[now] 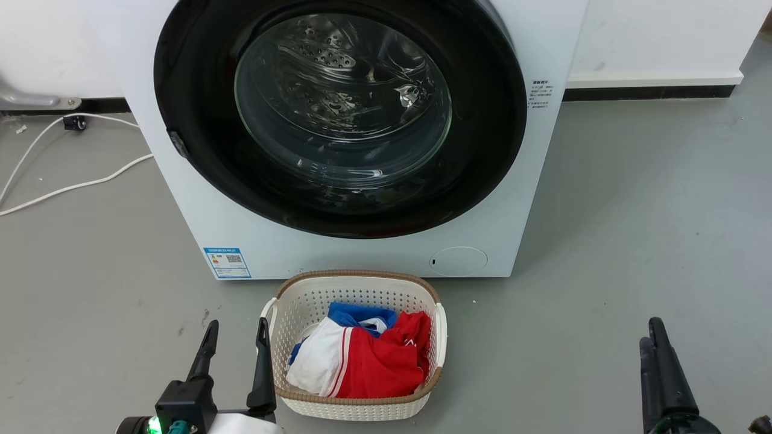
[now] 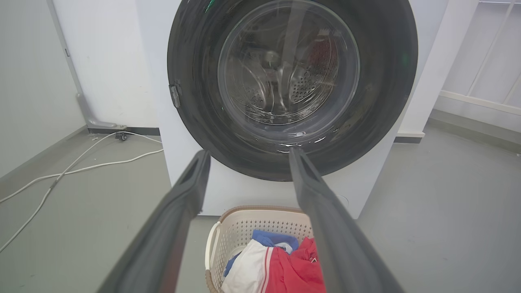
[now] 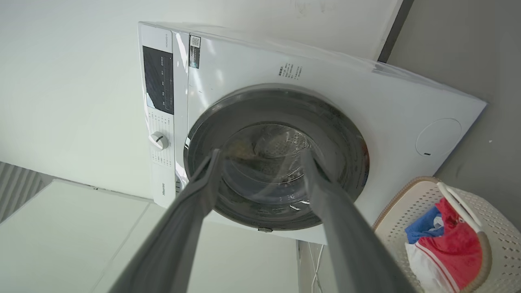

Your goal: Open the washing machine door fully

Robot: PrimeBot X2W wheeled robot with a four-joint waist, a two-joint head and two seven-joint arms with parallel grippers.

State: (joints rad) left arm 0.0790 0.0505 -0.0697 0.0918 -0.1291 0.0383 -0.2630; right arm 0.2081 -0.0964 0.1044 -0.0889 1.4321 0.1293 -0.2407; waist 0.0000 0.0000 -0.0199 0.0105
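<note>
The white washing machine (image 1: pixel 362 256) stands in front of me with its door (image 1: pixel 482 120) lying flat against the front. The door is a glossy black disc around a clear glass window (image 1: pixel 344 102), and a small latch (image 1: pixel 178 144) sits on its left rim. My left gripper (image 1: pixel 237 325) is open low at the left, well short of the door (image 2: pixel 386 81). In the left wrist view the left gripper (image 2: pixel 249 151) holds nothing. My right gripper (image 1: pixel 654 328) is low at the right. The right wrist view shows that gripper (image 3: pixel 260 152) open, apart from the door (image 3: pixel 333 122).
A white laundry basket (image 1: pixel 356 275) with red, white and blue clothes sits on the grey floor just before the machine, between my grippers. White cables (image 1: pixel 72 187) trail over the floor at the left. A white wall runs behind.
</note>
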